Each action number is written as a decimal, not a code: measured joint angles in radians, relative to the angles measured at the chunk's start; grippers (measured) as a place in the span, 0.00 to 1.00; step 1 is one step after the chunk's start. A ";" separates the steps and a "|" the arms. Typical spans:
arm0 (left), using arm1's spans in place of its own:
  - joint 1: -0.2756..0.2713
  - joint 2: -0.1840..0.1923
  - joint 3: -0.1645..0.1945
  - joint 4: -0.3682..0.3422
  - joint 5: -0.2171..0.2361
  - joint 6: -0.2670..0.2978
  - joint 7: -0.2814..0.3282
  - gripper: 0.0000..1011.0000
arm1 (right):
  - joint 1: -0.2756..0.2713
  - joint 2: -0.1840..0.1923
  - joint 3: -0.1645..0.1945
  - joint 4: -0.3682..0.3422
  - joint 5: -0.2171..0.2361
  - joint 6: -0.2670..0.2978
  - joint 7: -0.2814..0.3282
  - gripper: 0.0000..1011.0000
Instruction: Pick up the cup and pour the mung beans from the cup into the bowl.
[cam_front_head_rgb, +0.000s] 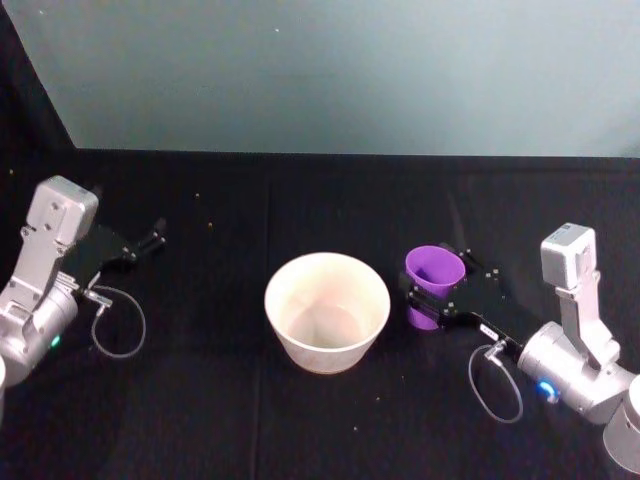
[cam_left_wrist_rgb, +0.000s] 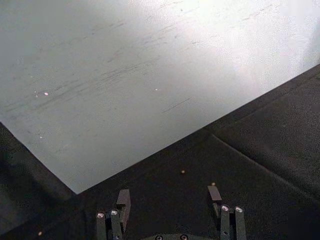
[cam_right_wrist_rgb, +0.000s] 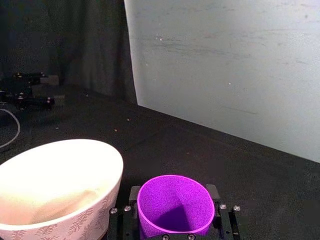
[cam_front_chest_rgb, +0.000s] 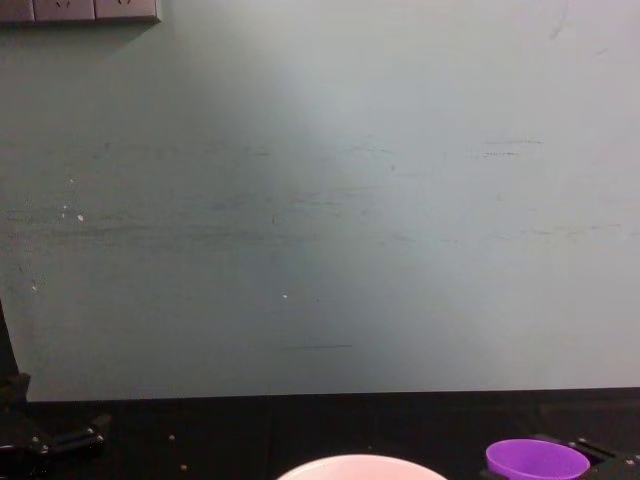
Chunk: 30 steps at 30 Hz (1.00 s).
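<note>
Purple cup (cam_front_head_rgb: 434, 266) stands upright in the right tool (cam_front_head_rgb: 442, 290), which is clamped on its sides, just beside the bowl (cam_front_head_rgb: 320, 358) on the robot's right. I can't make out beans inside it. Looks like the carry step: next it must clear the bowl's rim, then tip toward it. Left tool (cam_front_head_rgb: 150, 238) hangs spread and empty, well off on the bench (cam_front_head_rgb: 300, 200), with bare cloth all round.
</note>
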 joint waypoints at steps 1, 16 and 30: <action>0.000 0.000 0.000 0.000 0.000 0.000 0.000 1.00 | 0.000 0.000 0.000 0.000 0.000 0.000 0.000 0.79; 0.000 0.000 0.000 0.000 0.000 0.000 0.000 1.00 | -0.022 0.015 0.028 -0.071 -0.028 0.011 -0.029 0.75; 0.000 0.000 0.000 0.000 0.000 0.000 0.000 1.00 | -0.007 0.045 0.144 -0.335 0.005 0.226 -0.071 0.75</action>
